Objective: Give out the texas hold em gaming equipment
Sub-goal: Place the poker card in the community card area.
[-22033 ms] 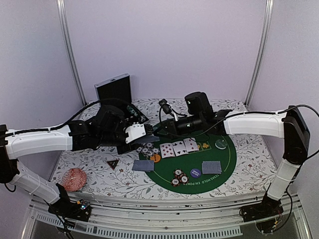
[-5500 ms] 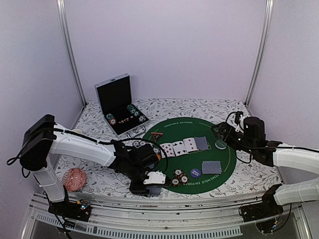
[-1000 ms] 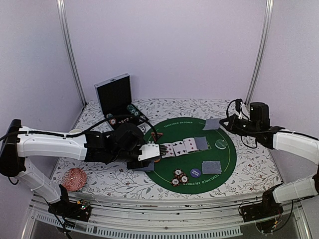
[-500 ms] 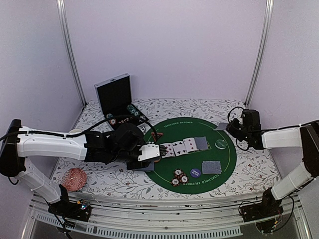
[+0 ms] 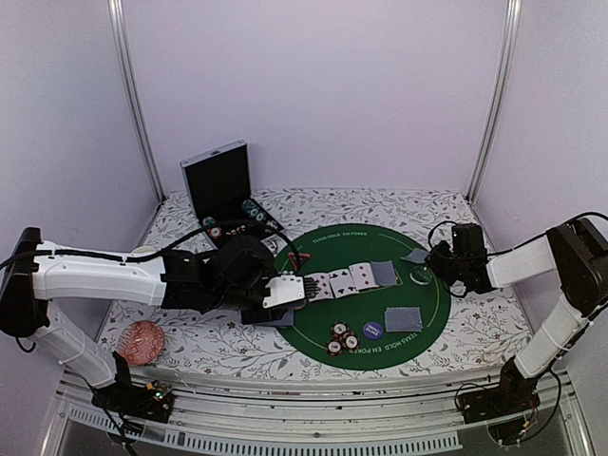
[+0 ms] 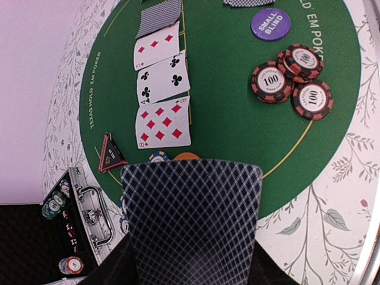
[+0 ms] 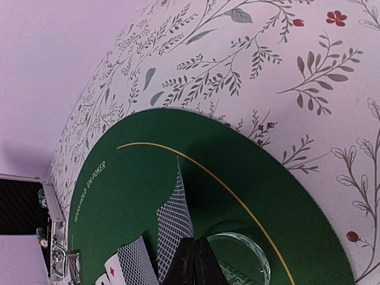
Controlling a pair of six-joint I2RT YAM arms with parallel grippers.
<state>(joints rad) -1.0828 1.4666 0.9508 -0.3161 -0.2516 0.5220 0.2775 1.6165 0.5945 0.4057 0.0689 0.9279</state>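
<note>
Playing cards lie face up in a row of three on the round green mat, with a face-down card touching one end of the row. A face-down pair lies apart from them near the mat's right rim.

Four red-and-black chips sit together on the mat, one stacked on another, and a purple button lies just beside them. An orange button peeks out past the held card, and a black triangular marker lies at the mat's edge.

The left end effector holds that card by its two side edges, back up, above the mat's left rim. Its jaws are about half spread.

The right end effector is pinched tight on the tilted card, which stands on edge over the mat's far right part beside a pale-green button. I cannot tell whether this card touches the mat.

An open case with more chips stands on the flowered table behind the mat. A red patterned disc lies near the table's front left corner.
</note>
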